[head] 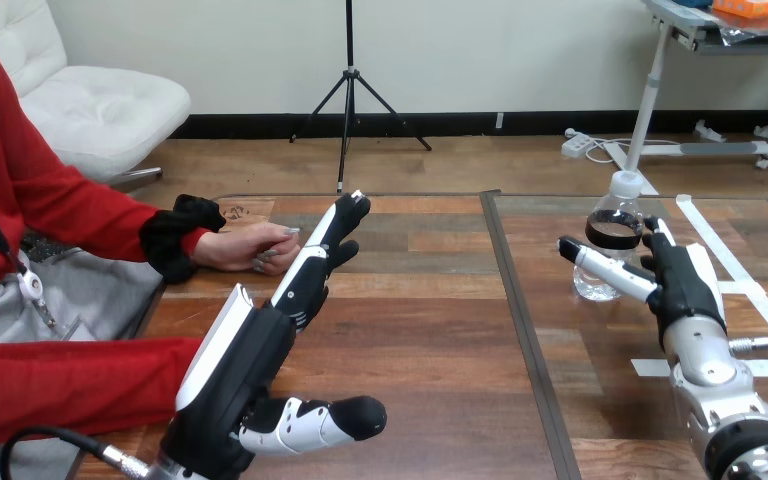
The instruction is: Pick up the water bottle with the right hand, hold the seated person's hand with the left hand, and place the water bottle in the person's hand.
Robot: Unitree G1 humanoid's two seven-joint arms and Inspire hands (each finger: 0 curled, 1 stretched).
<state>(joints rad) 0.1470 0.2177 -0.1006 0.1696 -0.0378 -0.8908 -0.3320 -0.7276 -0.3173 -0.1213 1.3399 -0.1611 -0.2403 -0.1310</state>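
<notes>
A clear water bottle [617, 225] with a white cap and a black band stands upright on the table at the right. My right hand [682, 285] is just right of it. The thumb [605, 268] reaches straight across the bottle's lower front and the fingers rise beside it, not closed on it. At the left, the person's hand [245, 248] rests on the table, loosely curled. My left hand [260, 350] stretches toward it with straight fingers [332, 232]. They point up past the right side of the person's hand, well above the table and clear of the person's fingertips, not wrapped round them.
A dark seam [510, 300] splits the wooden table down the middle. White tape strips [735, 270] mark the right part. The person's red-sleeved forearm [60, 385] lies along the near left edge, beside my left arm.
</notes>
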